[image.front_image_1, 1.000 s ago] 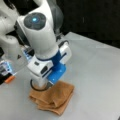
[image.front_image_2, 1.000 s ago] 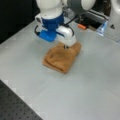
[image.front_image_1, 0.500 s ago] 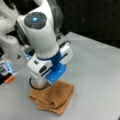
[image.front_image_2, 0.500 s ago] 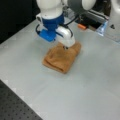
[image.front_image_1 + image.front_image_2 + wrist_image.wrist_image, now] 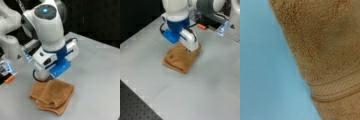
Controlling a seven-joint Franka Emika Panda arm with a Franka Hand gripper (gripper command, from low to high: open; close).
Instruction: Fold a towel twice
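Only the arm has visibly moved since the earlier frames. Towel (image 5: 52, 96) (image 5: 181, 58) (image 5: 325, 50) lies folded in layers on the table (image 5: 100, 82) (image 5: 202, 95). Gripper sits low over its far edge, hidden behind the wrist; whether it is wide or narrow I cannot tell.

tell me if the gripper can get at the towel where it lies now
Probably yes. The gripper hangs right over the folded towel, at its far edge, and nothing sits between them on the table. The wrist view shows towel on the right and bare table on the left.
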